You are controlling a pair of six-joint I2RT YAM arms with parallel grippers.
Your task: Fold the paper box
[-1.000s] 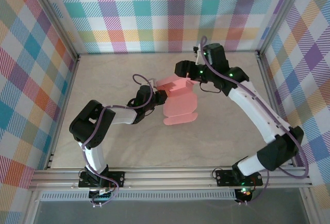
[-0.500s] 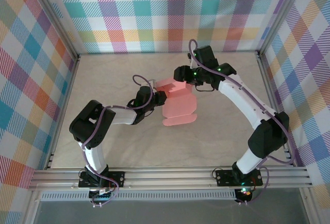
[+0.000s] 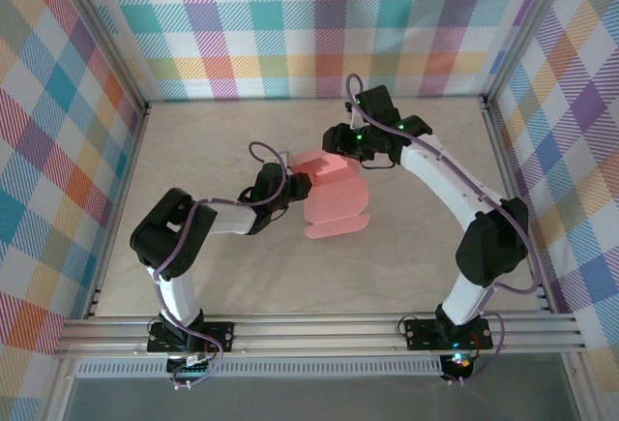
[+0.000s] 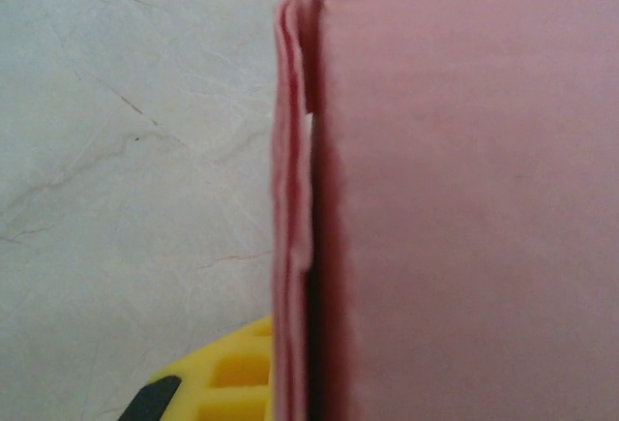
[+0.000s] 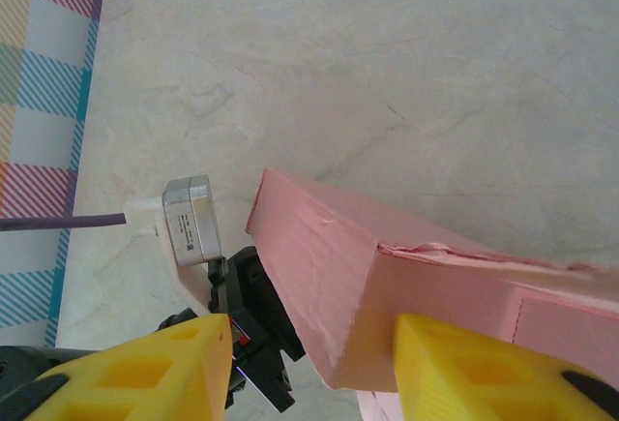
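Note:
The salmon-pink paper box [image 3: 334, 194] lies mid-table, its far part folded up into walls and a rounded flap flat on the near side. My left gripper [image 3: 294, 187] is shut on the box's doubled left wall [image 4: 293, 208], with one yellow finger [image 4: 224, 382] showing beside it. My right gripper [image 3: 340, 147] hangs over the box's far end. Its jaws [image 5: 314, 336] stand part open in the air above the box. The right-hand finger [image 5: 474, 373] overlaps the card only in the view, well above it, while the left-hand finger [image 5: 145, 373] stands apart from it.
The beige tabletop [image 3: 222, 266] is fenced by aluminium rails and plaid walls [image 3: 319, 24]. The left arm's wrist and its silver camera block [image 5: 189, 220] sit just beyond the box corner, close to my right fingers.
The right wrist has swung left and lower over the box's far end, and its jaws have narrowed. The left gripper and the box have stayed put.

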